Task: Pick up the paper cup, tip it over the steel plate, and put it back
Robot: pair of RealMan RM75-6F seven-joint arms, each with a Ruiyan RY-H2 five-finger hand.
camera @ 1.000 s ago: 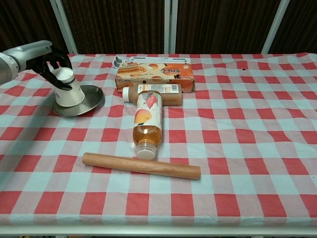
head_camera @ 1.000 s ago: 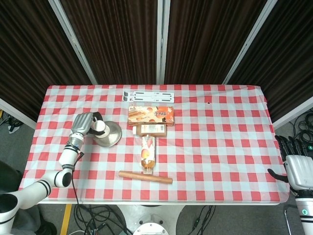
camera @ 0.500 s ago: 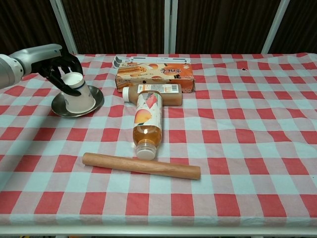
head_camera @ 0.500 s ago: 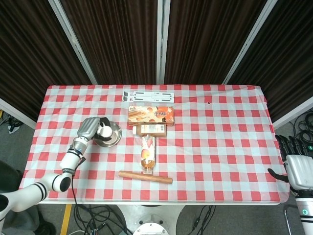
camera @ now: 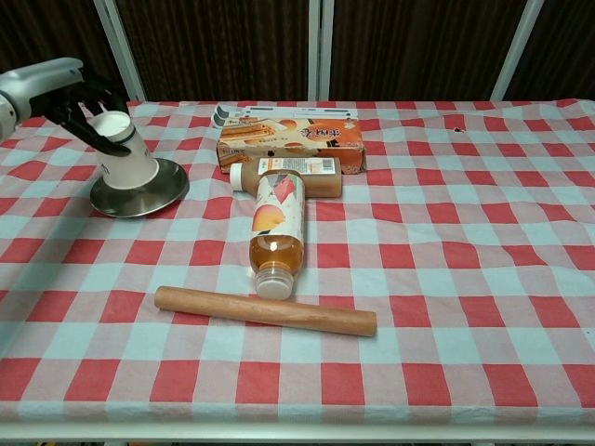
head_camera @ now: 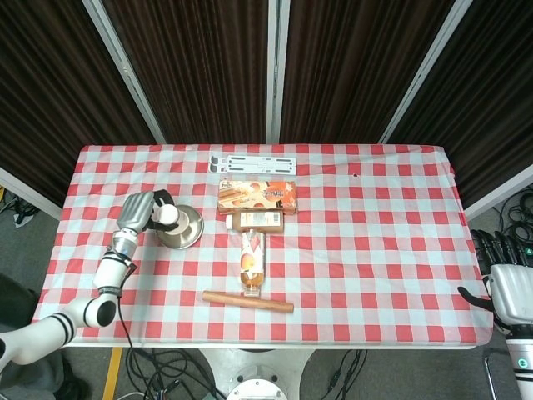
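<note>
My left hand grips the white paper cup from the left and behind. The cup is tilted, with its lower end at the left part of the steel plate. From the head view, the left hand holds the cup over the plate's left part. I cannot tell whether the cup touches the plate. My right hand hangs off the table's right edge, fingers apart and holding nothing.
Right of the plate lie an orange snack box, a brown bottle and a juice bottle. A wooden rolling pin lies nearer the front edge. White strips sit at the back.
Half a second ago the cup was further over the plate's middle. My left hand has since drawn it back to the left and tilted it a little more. The right hand stays put.
</note>
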